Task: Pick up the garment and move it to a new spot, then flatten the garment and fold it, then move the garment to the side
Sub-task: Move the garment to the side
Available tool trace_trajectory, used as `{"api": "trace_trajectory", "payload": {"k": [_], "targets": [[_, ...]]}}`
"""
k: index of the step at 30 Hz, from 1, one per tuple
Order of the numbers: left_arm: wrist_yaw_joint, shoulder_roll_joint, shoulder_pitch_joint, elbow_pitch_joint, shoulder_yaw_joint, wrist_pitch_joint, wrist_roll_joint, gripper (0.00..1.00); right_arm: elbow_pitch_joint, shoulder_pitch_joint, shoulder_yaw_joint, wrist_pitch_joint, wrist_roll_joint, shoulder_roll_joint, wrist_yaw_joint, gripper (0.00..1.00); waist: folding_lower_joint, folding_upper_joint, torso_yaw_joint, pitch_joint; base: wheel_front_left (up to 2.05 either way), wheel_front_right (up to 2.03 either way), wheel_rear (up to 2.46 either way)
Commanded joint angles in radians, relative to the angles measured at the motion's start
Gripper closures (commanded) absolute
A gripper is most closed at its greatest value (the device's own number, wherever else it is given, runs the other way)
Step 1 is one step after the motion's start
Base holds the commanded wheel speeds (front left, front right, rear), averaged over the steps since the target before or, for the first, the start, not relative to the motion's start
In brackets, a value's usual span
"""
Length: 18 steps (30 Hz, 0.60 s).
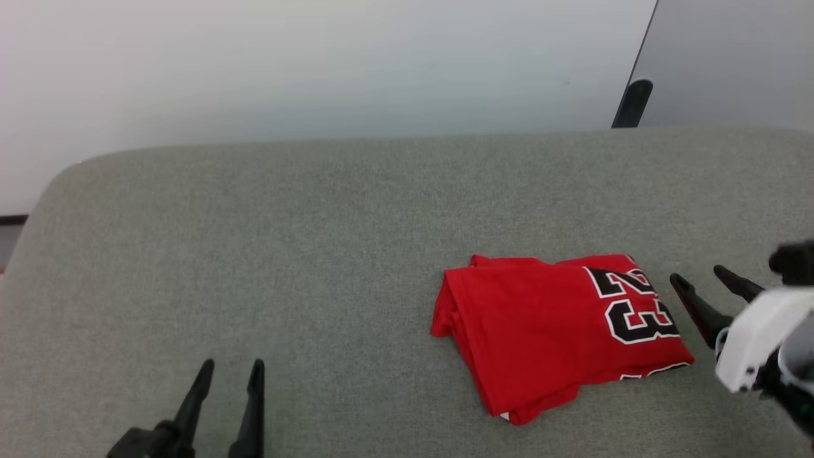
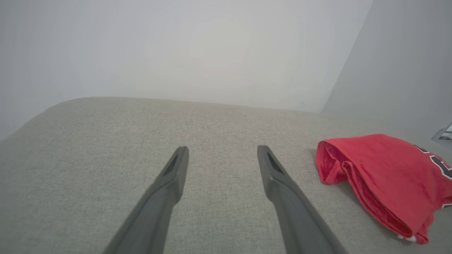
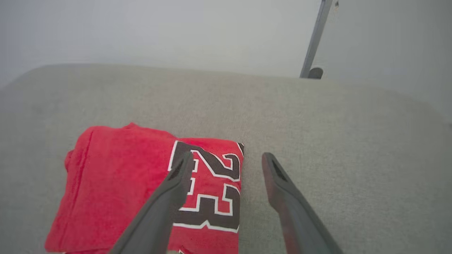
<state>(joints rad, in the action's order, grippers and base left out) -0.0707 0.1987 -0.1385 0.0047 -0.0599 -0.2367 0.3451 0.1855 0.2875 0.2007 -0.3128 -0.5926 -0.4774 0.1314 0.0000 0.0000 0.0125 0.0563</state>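
- Surface (image 1: 318, 254) — grey woven fabric, broad and flat, rounded at its far-left corner. It runs across the head view from side to side.
- Wall (image 1: 318, 63) behind it is plain and pale.
- At far right a darker grey panel (image 1: 731, 57) meets the wall along a slanted seam. A dark post (image 1: 633, 103) stands at the foot of that seam, just behind the surface's far edge.
- Garment (image 1: 540, 324) lies folded on the right half of the surface, a compact red packet, roughly rectangular and a little skewed.
- Stacked layers show along the garment's left edge.
- Black, white-outlined "23" (image 1: 633, 305) sits on its top face, at the right end. A sliver of white trim (image 1: 505, 416) shows at the near corner.
- Left gripper (image 1: 233, 364) at lower left — fingers spread, nothing between them, over bare fabric, well apart from the garment.
- Right gripper (image 1: 696, 273) at right, fingers spread and empty, tips just beside the garment's right edge.
- In the right wrist view one of its fingers crosses the "23" and the other lies over bare surface. Whether it touches the cloth I cannot tell.
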Motion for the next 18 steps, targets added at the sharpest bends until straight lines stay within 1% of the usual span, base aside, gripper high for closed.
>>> {"api": "trace_trajectory", "payload": {"k": [1, 4, 6, 8, 10, 11, 15, 18], "targets": [[-0.004, -0.003, 0.014, 0.007, -0.003, -0.006, -0.001, 0.0, 0.019, 0.041, 0.01, -0.074, -0.023, -0.011, -0.002, 0.0, 0.0, 0.0, 0.009, 0.027, 0.0, 0.0, 0.0], [-0.009, -0.015, 0.044, 0.025, -0.017, -0.012, -0.005, 0.0, 0.068, 0.101, 0.071, -0.302, -0.077, -0.058, -0.002, 0.0, 0.0, 0.0, 0.025, 0.059, 0.0, 0.0, 0.0], [-0.014, -0.023, 0.067, 0.034, -0.027, -0.017, -0.007, 0.0, 0.093, 0.141, 0.083, -0.412, -0.124, -0.076, -0.002, 0.0, 0.0, 0.0, 0.04, 0.088, 0.0, 0.0, 0.0], [-0.017, -0.028, 0.087, 0.044, -0.034, -0.019, -0.011, 0.0, 0.113, 0.175, 0.089, -0.487, -0.152, -0.084, -0.002, 0.0, 0.0, 0.0, 0.05, 0.12, 0.0, 0.0, 0.0], [-0.02, -0.034, 0.115, 0.051, -0.042, -0.022, -0.016, 0.0, 0.136, 0.209, 0.086, -0.518, -0.157, -0.09, -0.002, 0.0, 0.0, 0.0, 0.063, 0.155, 0.0, 0.0, 0.0], [-0.022, -0.037, 0.128, 0.056, -0.045, -0.024, -0.019, 0.0, 0.15, 0.223, 0.087, -0.524, -0.157, -0.083, -0.002, 0.0, 0.0, 0.0, 0.067, 0.169, 0.0, 0.0, 0.0], [-0.029, -0.049, 0.171, 0.073, -0.055, -0.027, -0.024, 0.0, 0.21, 0.258, 0.096, -0.52, -0.147, -0.063, -0.002, 0.0, 0.0, 0.0, 0.09, 0.215, 0.0, 0.0, 0.0], [-0.034, -0.055, 0.193, 0.087, -0.058, -0.028, -0.029, 0.0, 0.239, 0.246, 0.131, -0.519, -0.149, -0.059, -0.002, 0.0, 0.0, 0.0, 0.103, 0.23, 0.0, 0.0, 0.0]]}}
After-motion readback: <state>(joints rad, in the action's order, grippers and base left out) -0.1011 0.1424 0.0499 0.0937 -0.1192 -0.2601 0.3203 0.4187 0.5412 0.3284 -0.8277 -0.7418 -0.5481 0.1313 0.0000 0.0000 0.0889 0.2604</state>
